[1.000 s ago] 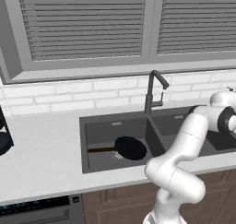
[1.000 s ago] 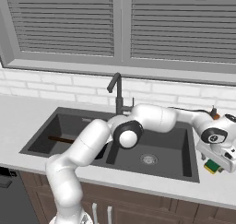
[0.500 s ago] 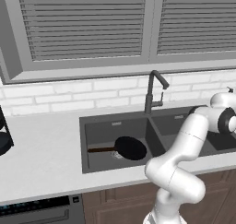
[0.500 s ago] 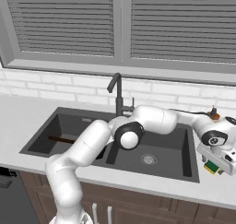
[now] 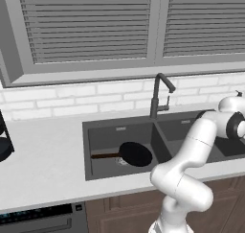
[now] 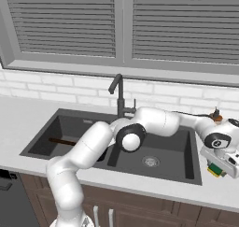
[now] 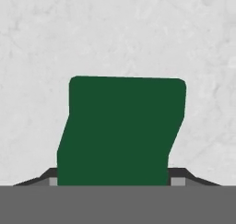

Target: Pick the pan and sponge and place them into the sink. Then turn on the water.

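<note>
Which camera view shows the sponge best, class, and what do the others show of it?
The hand view: the sponge's green face lies large and unobstructed on the counter. The right base view gives just a small green-and-yellow corner beneath the hand.

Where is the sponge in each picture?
Left base view: I can't find it there.
Right base view: the sponge peeks out green and yellow under the gripper, at the right edge, on the counter right of the sink.
Hand view: the sponge is the big green block in the middle, on the counter.
Shared landmark: the pale counter.
</note>
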